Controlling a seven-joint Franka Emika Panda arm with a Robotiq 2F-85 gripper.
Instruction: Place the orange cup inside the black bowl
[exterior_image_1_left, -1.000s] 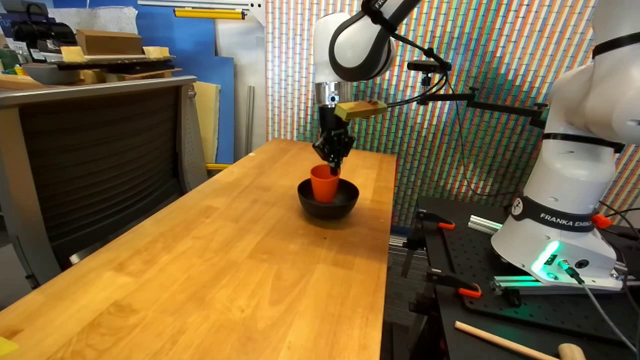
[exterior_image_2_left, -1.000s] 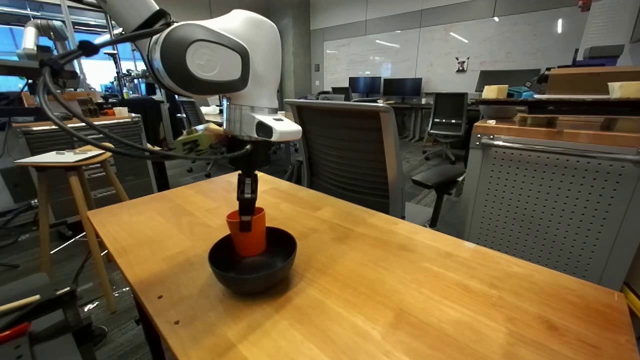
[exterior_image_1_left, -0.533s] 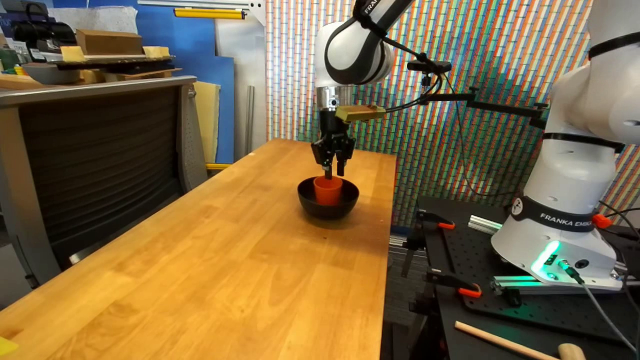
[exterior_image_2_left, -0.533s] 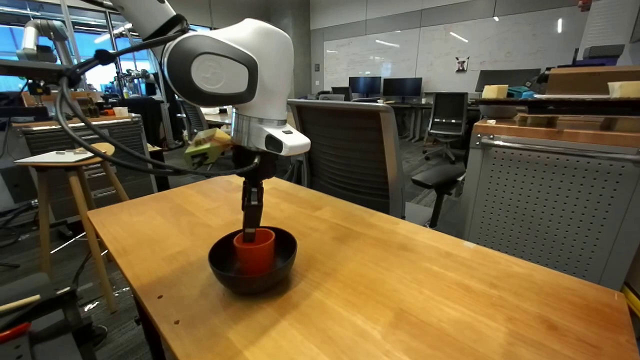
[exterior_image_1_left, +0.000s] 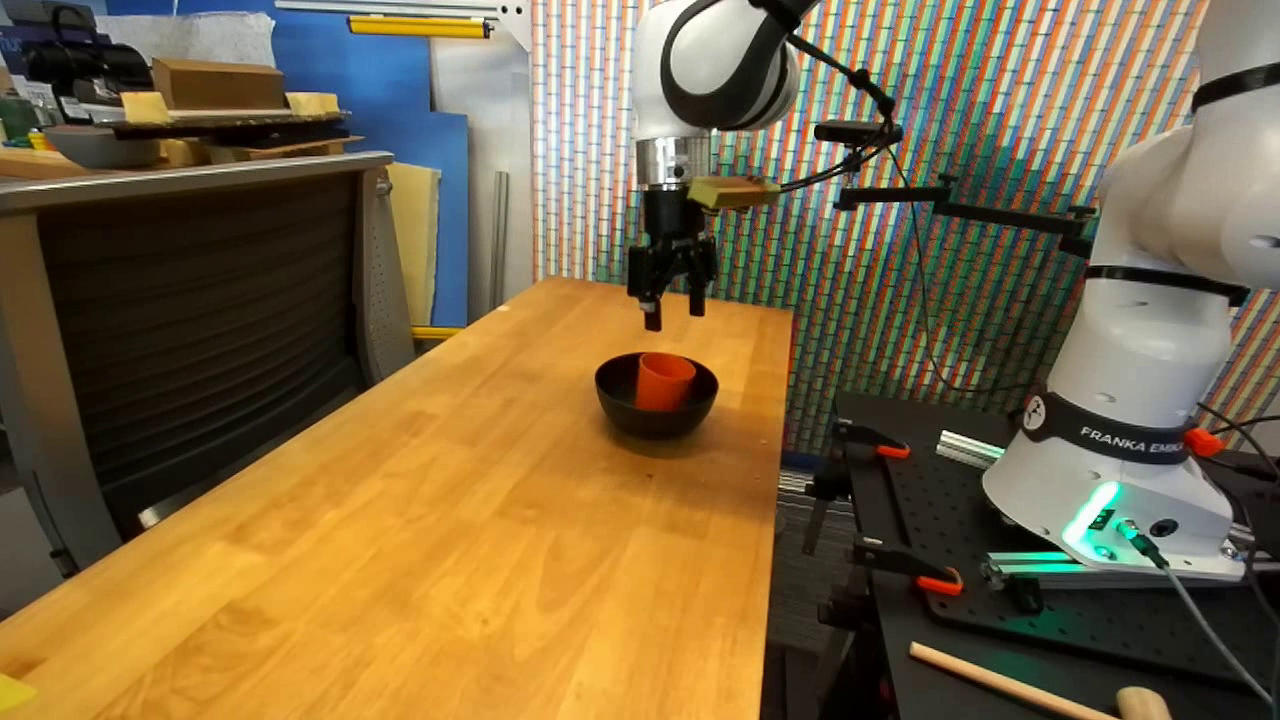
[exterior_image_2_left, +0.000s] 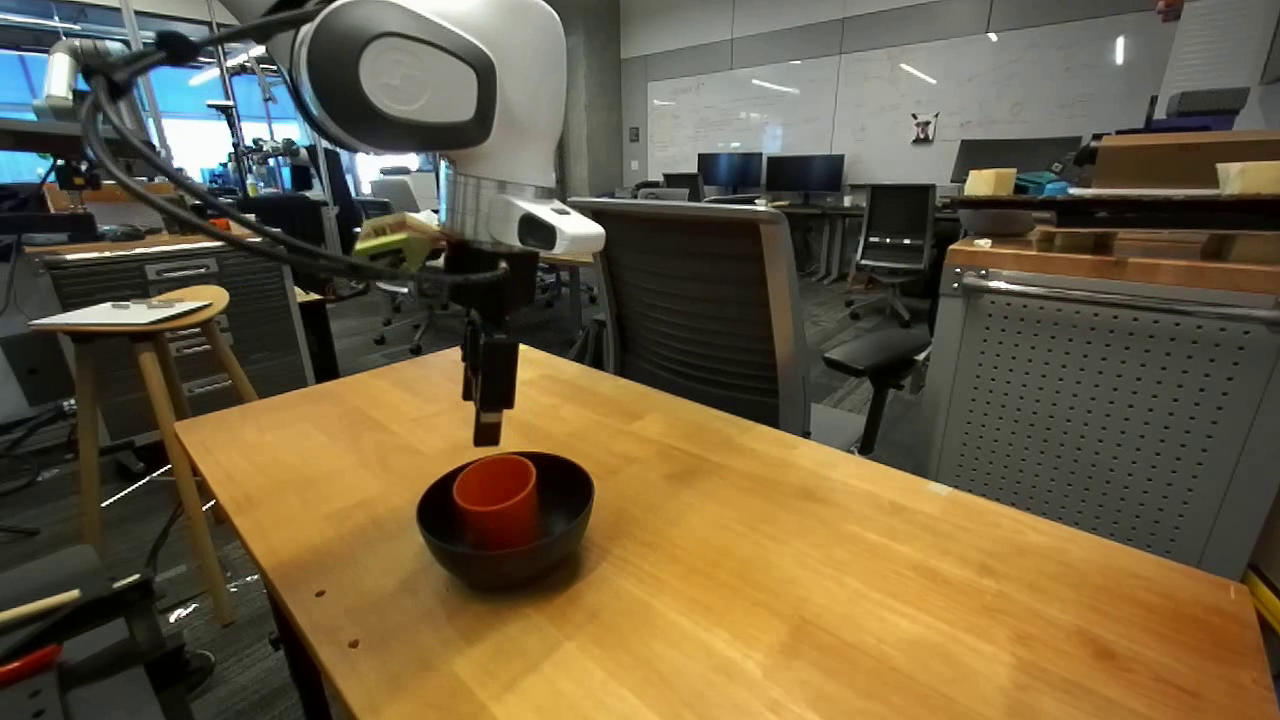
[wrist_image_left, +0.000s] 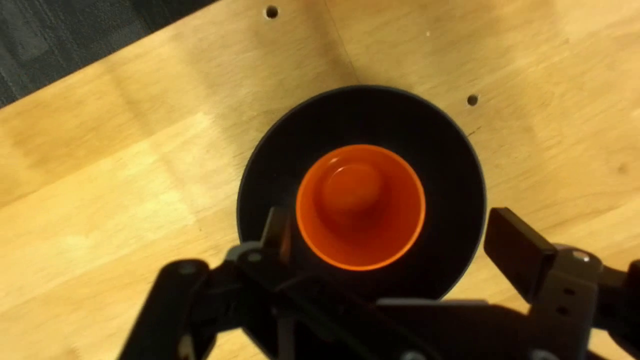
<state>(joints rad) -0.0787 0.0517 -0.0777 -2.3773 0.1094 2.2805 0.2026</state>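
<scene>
The orange cup (exterior_image_1_left: 665, 383) rests inside the black bowl (exterior_image_1_left: 656, 424), mouth up and leaning slightly, with its rim a little above the bowl's. In an exterior view the cup (exterior_image_2_left: 497, 505) sits toward one side of the bowl (exterior_image_2_left: 505, 572). My gripper (exterior_image_1_left: 675, 316) hangs above both, its two fingers spread apart and clear of the cup. From the wrist view I look down into the hollow cup (wrist_image_left: 361, 210), which lies between the open fingertips without touching them. Dark bowl surface (wrist_image_left: 440, 155) surrounds it. Part of the bowl is hidden behind the gripper body.
The bowl stands on a wooden table (exterior_image_1_left: 480, 520) near the edge on the robot base's side. An office chair (exterior_image_2_left: 690, 310) stands along the opposite edge. A black bench (exterior_image_1_left: 960, 600) with clamps carries the robot base (exterior_image_1_left: 1110, 490).
The cup was gripped and tilted at the bowl, then lowered into it. The fingers have opened and let go. The gripper has since risen above the cup, which stays in the bowl.
</scene>
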